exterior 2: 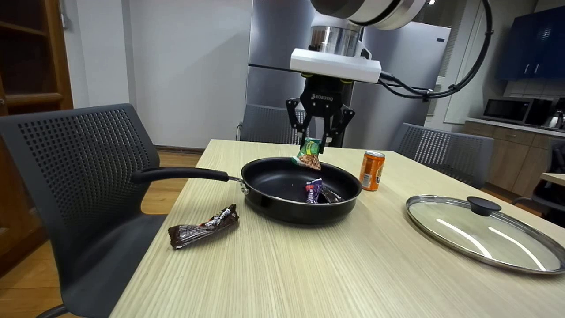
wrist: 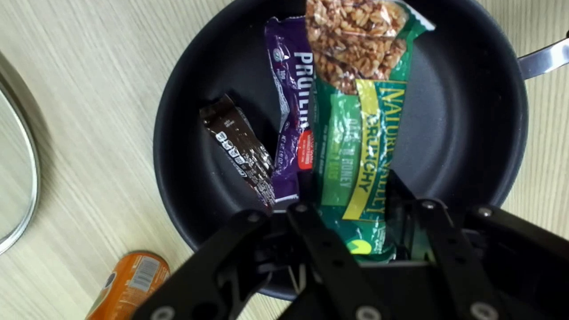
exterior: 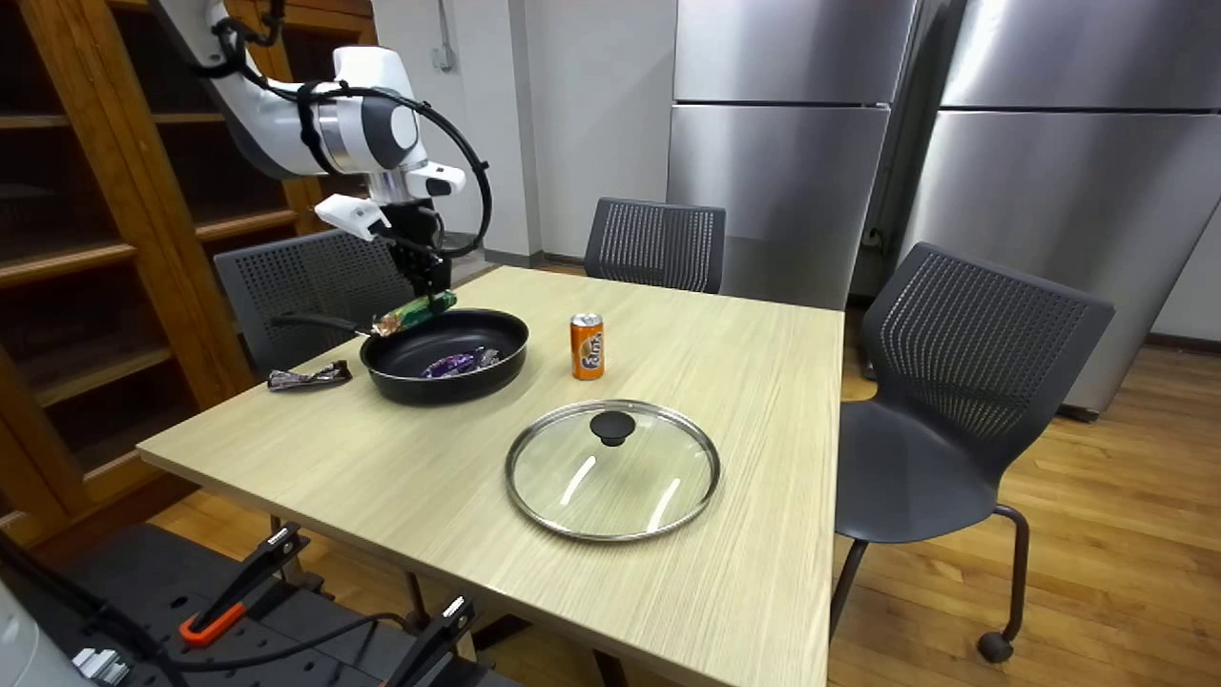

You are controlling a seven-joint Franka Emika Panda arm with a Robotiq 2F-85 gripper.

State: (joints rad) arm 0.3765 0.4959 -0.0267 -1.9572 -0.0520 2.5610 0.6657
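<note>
One pale table (exterior: 448,477), black pan (exterior 2: 282,211) near its edge, handle (exterior 2: 181,174) jutting past. Gripper (exterior 2: 312,145) hangs above pan. Orange can (exterior: 587,346) upright, opposite side from handle. Green granola bar (wrist: 362,144) clamped by gripper near one end, rest slanting down over pan, from where I stand. Purple bar (wrist: 291,106), brown bar (wrist: 242,149) inside pan; second brown bar (exterior 2: 203,228) by that table edge.
</note>
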